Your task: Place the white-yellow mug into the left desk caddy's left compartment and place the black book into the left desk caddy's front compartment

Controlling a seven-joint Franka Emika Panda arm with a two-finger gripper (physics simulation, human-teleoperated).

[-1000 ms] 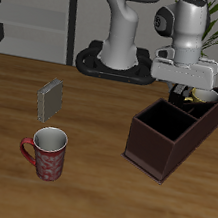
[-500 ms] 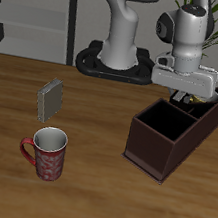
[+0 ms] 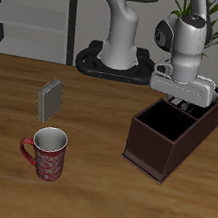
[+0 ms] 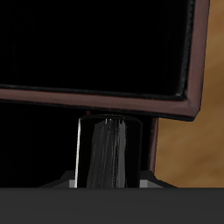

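Inspecting the scene from the exterior view, I find the gripper [image 3: 186, 102] lowered to the far end of the left desk caddy [image 3: 155, 150], its fingertips down at or below the rim. I judge the arm is there to set something into one of the narrower partitioned sections rather than the big square section, which lies open and dark nearer the table's front edge.

In the wrist view a maroon partition wall of the caddy [image 4: 105, 98] runs across the picture. On the gripper's side of it stands an upright dark slab with pale vertical edges. I take this for the black book [image 4: 109, 153], standing on end and close against that wall. The fingers themselves do not show clearly in either view, so I cannot tell whether the jaws are clamped on it or parted.

The book looks matt, dark grey to black, narrow and straight-sided. I cannot tell which compartment it stands in.

Only a sliver of the white-yellow mug's rim is visible, just right of the gripper body in the exterior view. The gripper body covers most of the far end of the caddy where it stands, so its placement is unconfirmed.

Well apart from the caddy, a grey book [image 3: 50, 98] stands tilted on the table [image 3: 85, 198], with a red patterned mug [image 3: 47, 154] nearer the front edge.
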